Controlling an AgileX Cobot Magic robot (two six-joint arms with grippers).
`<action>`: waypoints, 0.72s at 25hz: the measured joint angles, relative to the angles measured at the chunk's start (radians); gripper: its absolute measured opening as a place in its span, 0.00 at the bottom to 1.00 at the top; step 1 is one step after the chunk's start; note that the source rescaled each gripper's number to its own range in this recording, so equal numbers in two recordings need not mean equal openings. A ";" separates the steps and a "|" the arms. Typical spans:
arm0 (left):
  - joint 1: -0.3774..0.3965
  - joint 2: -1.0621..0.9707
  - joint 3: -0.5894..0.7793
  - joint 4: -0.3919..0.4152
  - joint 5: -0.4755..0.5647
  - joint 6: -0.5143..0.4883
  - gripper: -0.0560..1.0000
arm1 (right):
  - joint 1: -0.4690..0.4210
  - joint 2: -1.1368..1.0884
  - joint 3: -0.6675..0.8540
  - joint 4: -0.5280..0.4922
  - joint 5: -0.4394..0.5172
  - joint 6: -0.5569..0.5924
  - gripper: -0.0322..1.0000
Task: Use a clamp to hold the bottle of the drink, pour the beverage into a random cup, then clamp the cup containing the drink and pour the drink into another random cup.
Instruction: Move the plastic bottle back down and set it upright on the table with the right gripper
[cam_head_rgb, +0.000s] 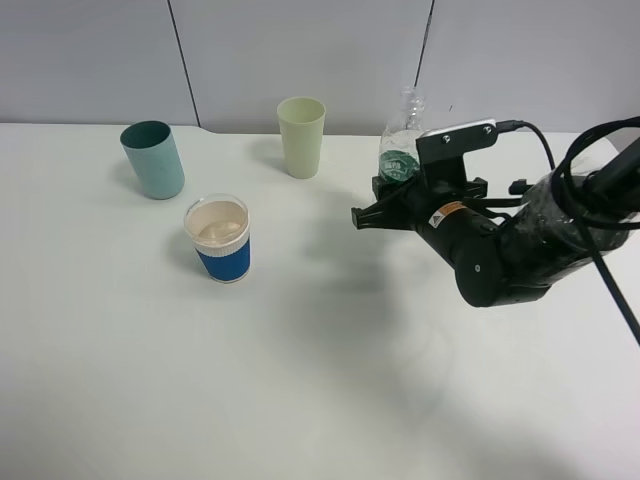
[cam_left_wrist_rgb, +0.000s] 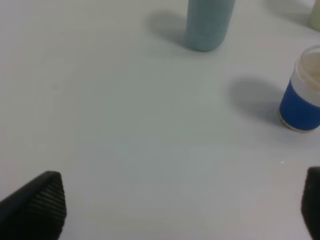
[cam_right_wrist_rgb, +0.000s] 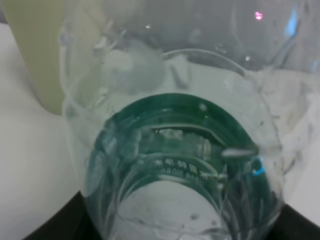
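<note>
Gripping the bottle of the drink (cam_head_rgb: 403, 140) at its green label, the right gripper (cam_head_rgb: 390, 197) is clamped shut on the crumpled clear plastic; the right wrist view shows the bottle (cam_right_wrist_rgb: 175, 150) filling the space between the jaws. It stands roughly upright near the back of the table (cam_head_rgb: 300, 380), just beside the pale yellow-green tumbler (cam_head_rgb: 301, 137) and well apart from the blue-sleeved cup (cam_head_rgb: 222, 245); whether its base touches the table cannot be told. The left gripper (cam_left_wrist_rgb: 180, 205) hangs with its jaws spread wide and nothing between them, the blue-sleeved cup (cam_left_wrist_rgb: 302, 100) and the teal tumbler (cam_left_wrist_rgb: 207, 22) ahead of it. The step in hand looks like setting the bottle back down after the pour; a faint sheen inside the cup hints at liquid, but that is uncertain. The next move calls for releasing the bottle clear of the cups.
</note>
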 joint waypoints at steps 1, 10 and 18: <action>0.000 0.000 0.000 0.000 0.000 0.000 0.86 | 0.000 0.012 -0.001 0.009 -0.001 -0.003 0.03; 0.000 0.000 0.000 0.000 0.000 0.000 0.86 | 0.000 0.080 -0.002 0.014 -0.024 -0.010 0.03; 0.000 0.000 0.000 0.000 0.000 0.000 0.86 | 0.000 0.092 -0.002 0.014 -0.025 -0.011 0.03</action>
